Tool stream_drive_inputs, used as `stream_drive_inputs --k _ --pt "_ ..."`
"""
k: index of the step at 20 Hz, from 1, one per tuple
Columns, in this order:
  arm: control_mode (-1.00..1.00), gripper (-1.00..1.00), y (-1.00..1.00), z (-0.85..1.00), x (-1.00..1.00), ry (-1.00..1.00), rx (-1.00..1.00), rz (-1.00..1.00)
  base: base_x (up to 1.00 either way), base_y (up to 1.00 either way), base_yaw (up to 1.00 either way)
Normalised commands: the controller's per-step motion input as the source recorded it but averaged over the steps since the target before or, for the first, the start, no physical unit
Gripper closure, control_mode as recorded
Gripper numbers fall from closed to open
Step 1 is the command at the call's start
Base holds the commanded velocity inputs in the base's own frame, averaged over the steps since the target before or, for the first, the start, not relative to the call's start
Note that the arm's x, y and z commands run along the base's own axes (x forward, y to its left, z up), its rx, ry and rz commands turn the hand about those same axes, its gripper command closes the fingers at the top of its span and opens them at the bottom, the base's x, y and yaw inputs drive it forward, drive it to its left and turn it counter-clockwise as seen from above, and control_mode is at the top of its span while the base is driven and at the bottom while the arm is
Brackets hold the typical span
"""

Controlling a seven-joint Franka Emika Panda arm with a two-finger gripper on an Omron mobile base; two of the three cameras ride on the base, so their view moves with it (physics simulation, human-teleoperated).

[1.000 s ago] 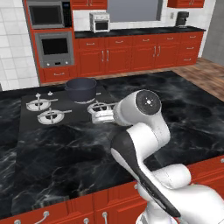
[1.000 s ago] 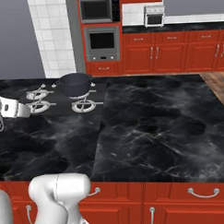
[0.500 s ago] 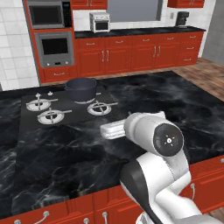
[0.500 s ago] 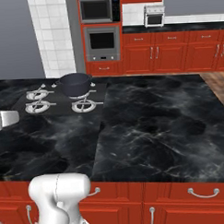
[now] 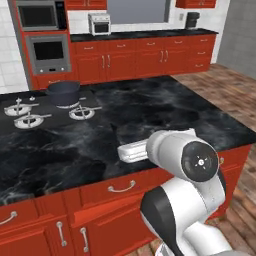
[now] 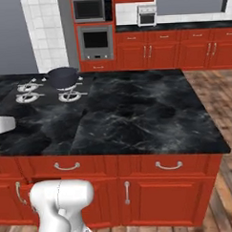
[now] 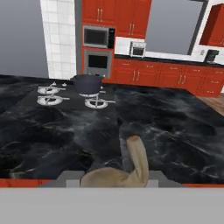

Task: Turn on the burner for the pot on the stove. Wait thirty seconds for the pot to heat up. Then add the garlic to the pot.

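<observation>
My end effector is closed around the garlic at the bottom middle. The pot sits on the stove, upper left. Dropping the garlic in is left, I think.

A black marble worktop tops the red island cabinets — the stove is set flush into its far left part. The pot sits on the stove's back right burner; the worktop's right half lies bare.
</observation>
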Motion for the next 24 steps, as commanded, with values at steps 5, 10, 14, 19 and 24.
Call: stream_drive_inputs --k 5,10,14,19,24 --pt "1.00 1.00 0.00 0.00 0.00 0.00 0.00 0.00 0.00 -1.00 -0.05" --pt "1.00 1.00 0.00 0.00 0.00 0.00 0.00 0.00 0.00 -1.00 -0.06" --pt "1.00 1.00 0.00 0.00 0.00 0.00 0.00 0.00 0.09 -1.00 -0.08" --pt "1.00 1.00 0.00 0.00 0.00 0.00 0.00 0.00 0.19 -1.00 -0.09" --pt "1.00 1.00 0.00 0.00 0.00 0.00 0.00 0.00 0.43 -1.00 -0.12"
